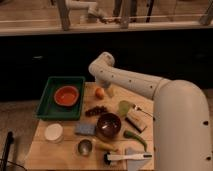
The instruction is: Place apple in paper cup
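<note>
The apple (100, 92), small and orange-red, lies on the wooden table (60, 152) near its far edge, just right of the green tray. My gripper (107, 91) hangs down from the white arm's bent wrist, right beside the apple on its right. The paper cup (53, 132), short and white, stands at the table's left front, well away from the apple and the gripper.
A green tray (50, 111) holds an orange bowl (66, 95). Also on the table are a dark red grape bunch (96, 110), a dark bowl (109, 125), a light green cup (124, 107), a metal cup (85, 146), a blue sponge (85, 129) and a white brush (127, 156).
</note>
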Controlling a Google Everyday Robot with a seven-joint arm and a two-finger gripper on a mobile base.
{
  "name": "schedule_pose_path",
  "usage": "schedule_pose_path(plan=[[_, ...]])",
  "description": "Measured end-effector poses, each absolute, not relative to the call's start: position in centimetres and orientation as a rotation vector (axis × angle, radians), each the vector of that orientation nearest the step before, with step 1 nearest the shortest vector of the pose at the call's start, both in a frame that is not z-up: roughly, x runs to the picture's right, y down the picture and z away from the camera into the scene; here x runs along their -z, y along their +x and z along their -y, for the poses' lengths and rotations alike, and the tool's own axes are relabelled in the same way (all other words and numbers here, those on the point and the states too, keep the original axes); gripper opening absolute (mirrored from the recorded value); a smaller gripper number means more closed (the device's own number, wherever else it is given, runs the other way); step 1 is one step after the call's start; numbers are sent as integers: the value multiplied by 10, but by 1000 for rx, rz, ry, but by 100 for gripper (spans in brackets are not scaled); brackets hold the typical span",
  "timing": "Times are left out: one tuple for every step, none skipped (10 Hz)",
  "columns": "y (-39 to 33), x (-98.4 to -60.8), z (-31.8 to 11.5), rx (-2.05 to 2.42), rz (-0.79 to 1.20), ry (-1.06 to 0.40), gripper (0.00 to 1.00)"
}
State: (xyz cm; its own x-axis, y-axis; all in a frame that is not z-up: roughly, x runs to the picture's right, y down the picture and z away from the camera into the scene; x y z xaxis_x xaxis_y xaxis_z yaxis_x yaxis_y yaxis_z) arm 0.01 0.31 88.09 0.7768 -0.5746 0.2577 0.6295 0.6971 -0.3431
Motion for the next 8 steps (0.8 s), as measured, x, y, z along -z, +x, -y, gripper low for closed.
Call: schedule_pose_path(plan=[[-3, -885, -2, 680, 145, -441, 80], [-4, -892, -2, 688, 157, -458, 80], [-4, -896, -3, 692, 167, -466, 80], [-5, -901, -6, 699, 174, -477, 80], [-9, -909, -11, 705, 185, -485, 80], [-10, -918, -16, 707, 187, -485, 80], [-8, -924, -19, 706, 187, -483, 80], [-7, -929, -20, 704, 190, -480, 80]])
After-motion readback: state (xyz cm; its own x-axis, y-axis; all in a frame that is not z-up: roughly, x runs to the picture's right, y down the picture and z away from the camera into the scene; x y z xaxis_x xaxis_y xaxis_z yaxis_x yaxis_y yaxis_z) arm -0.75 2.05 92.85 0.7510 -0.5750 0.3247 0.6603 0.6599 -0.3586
